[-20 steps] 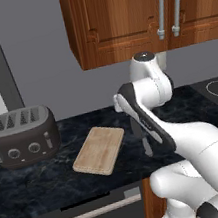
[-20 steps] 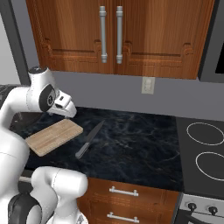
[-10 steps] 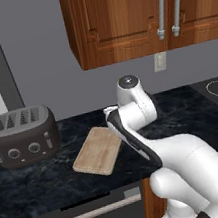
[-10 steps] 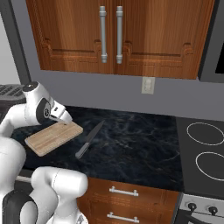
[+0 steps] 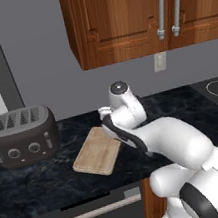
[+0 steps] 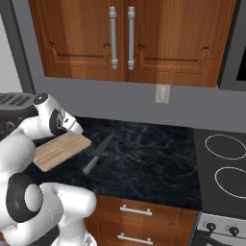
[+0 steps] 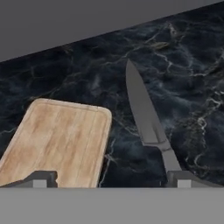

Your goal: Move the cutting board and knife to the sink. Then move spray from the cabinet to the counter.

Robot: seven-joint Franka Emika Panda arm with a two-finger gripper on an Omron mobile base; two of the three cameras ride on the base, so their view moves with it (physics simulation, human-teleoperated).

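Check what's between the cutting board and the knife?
Nothing: a bare strip of black counter separates the cutting board from the knife, seen in the hand view. The right base view shows the same gap.

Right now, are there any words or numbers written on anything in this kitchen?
No words or numbers can be read anywhere.
Dark four-slot toaster: round knobs on its front, no readable marks.
Flat light-tan wooden cutting board: plain wood grain.
Slim dark grey knife: blade bare.
Pale wall outlet: blank.
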